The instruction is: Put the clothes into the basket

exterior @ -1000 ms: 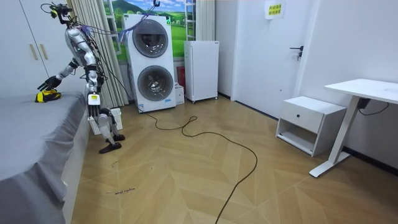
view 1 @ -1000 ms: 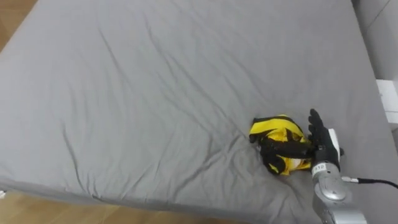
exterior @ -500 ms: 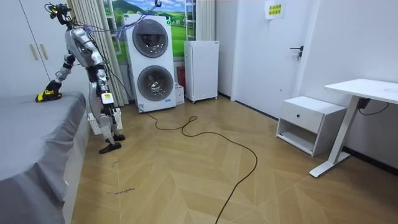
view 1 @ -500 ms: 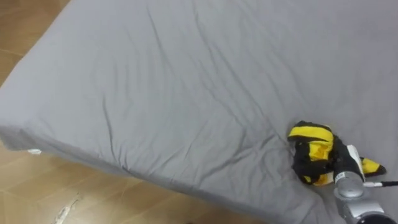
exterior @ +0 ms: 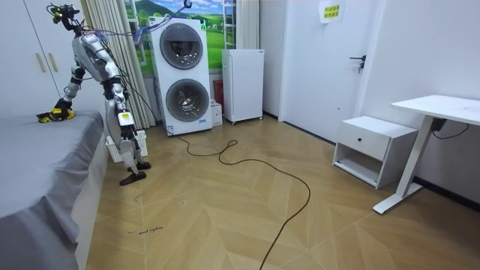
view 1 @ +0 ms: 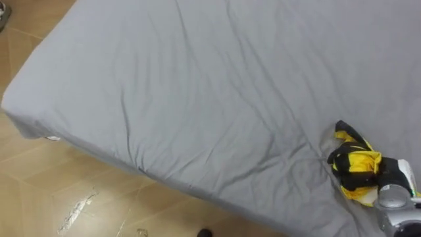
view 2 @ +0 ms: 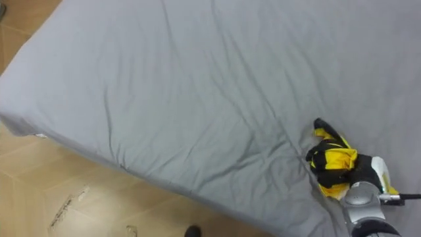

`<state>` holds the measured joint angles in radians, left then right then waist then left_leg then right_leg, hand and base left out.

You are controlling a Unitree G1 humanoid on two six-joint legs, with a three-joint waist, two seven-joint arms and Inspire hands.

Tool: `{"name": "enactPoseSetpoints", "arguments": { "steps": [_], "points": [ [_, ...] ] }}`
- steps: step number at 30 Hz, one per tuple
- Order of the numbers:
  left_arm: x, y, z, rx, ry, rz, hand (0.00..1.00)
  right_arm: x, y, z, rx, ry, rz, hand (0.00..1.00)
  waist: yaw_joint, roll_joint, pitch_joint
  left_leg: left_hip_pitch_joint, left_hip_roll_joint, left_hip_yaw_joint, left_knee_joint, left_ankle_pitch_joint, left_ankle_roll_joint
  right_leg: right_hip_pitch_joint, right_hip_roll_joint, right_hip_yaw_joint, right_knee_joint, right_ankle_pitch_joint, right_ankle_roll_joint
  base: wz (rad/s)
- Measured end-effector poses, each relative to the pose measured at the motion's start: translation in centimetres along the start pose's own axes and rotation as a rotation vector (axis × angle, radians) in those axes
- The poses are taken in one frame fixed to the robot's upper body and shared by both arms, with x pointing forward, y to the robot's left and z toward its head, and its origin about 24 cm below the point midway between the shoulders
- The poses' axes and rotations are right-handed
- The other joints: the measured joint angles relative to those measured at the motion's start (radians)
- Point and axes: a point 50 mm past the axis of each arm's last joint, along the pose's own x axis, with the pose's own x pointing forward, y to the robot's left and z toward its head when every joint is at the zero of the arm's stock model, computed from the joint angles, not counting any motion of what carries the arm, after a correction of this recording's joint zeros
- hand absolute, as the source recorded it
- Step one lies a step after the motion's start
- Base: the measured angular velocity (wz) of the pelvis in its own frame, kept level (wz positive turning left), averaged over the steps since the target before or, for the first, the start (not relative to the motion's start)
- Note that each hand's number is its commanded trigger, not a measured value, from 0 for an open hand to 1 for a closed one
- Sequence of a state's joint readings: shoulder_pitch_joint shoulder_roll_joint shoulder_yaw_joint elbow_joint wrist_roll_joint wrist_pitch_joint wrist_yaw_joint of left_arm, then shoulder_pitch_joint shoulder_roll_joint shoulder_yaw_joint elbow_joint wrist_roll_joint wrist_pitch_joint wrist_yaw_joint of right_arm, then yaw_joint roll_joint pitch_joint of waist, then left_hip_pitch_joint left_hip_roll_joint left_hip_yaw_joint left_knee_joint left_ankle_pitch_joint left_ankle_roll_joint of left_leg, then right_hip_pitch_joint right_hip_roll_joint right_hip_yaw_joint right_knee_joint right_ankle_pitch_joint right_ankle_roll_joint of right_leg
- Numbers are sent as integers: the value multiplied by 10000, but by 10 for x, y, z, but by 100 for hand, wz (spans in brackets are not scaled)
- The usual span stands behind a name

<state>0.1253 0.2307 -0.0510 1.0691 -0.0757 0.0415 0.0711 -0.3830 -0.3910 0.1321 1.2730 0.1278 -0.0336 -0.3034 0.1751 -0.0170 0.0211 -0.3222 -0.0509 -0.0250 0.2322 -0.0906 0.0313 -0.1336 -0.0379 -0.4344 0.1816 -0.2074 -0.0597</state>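
Near the close edge of the bed (view 2: 197, 85), the yellow-and-black garment (view 2: 332, 164) lies bunched, its long axis running away from the robot, just ahead and left of the right hand (view 2: 373, 174), which touches it (whether it clasps the cloth I cannot tell)

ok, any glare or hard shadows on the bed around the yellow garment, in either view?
Left eye view: no glare; the grey sheet is evenly lit, with soft shading only along its creases; the yellow garment stands out brightly, its near edge covered by the right robot hand. Room view: a pale sheen on the wood floor, no hard shadows on the sheet.
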Motion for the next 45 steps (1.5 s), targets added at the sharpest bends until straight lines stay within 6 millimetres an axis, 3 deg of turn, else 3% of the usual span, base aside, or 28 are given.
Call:
{"name": "enactPoseSetpoints", "arguments": {
  "steps": [6,9,12,14,16,19,22,24,28,35,41,45],
  "points": [
    [0,3,7,-399,-355,373,0,-2,-2,-7,1236,175,187,100,-367,-57,-1,637,-4,256,-285,0,2,463,-36,285,24,-41,71,-4],
    [-1,3,5,-665,-416,474,0,-5,-6,-3,1853,-345,166,100,-564,-179,8,1234,17,575,-472,1,7,840,-45,824,10,-53,92,-34],
    [-2,4,6,-1033,-656,564,0,-7,-9,6,2479,-858,142,100,-1021,-381,-15,1716,21,1056,-590,-1,8,1165,-62,1169,-29,-78,126,-34],
    [-2,5,9,-1141,-833,690,0,-12,-17,11,3097,-1430,26,100,-1196,-621,-127,2017,41,1371,-663,-2,9,1274,-44,1685,-165,-129,126,-52],
    [-2,5,11,-1140,-882,771,0,-16,-19,20,3302,-2002,26,100,-1302,-748,-162,2264,48,1570,-664,-15,13,1396,-26,2095,-149,-128,126,-57],
    [-2,4,10,-1054,-846,697,0,-18,-30,27,3643,-2410,-286,100,-1734,-769,-198,2824,110,1864,-683,-189,21,1772,26,2567,-124,-124,131,-45],
    [-2,6,9,-1157,-753,699,0,-20,-43,29,3945,-2662,-754,100,-1931,-730,-219,3179,221,2105,-705,-378,-3,1934,93,2920,-130,-134,144,-44],
    [-3,8,0,-1287,-399,732,0,-23,-49,31,3833,-2966,-952,100,-2152,-700,-235,3239,244,2220,-705,-409,-2,1936,104,2999,-124,-130,148,-29],
    [-4,9,-9,-1016,0,767,0,-26,-56,17,3808,-2761,-1227,100,-2340,-572,-196,3499,400,2702,-718,-605,-18,1973,246,3532,-72,-86,156,-32],
    [-7,13,-23,-878,517,906,0,-28,-61,2,3792,-2385,-1446,100,-2603,-434,-180,3683,538,3148,-879,-675,-86,1851,424,4184,-86,4,132,-28],
    [-8,13,-31,-769,1037,1009,0,-32,-64,-42,3886,-982,-1682,100,-2801,-333,-134,3776,559,3482,-874,-680,-95,1831,443,4544,-105,12,119,-17],
    [-9,10,-36,-594,1351,965,0,-33,-50,-73,3705,358,-1511,100,-3020,-143,-83,3709,578,3750,-867,-680,-96,1653,474,4875,-112,48,146,-20]
  ]
}}
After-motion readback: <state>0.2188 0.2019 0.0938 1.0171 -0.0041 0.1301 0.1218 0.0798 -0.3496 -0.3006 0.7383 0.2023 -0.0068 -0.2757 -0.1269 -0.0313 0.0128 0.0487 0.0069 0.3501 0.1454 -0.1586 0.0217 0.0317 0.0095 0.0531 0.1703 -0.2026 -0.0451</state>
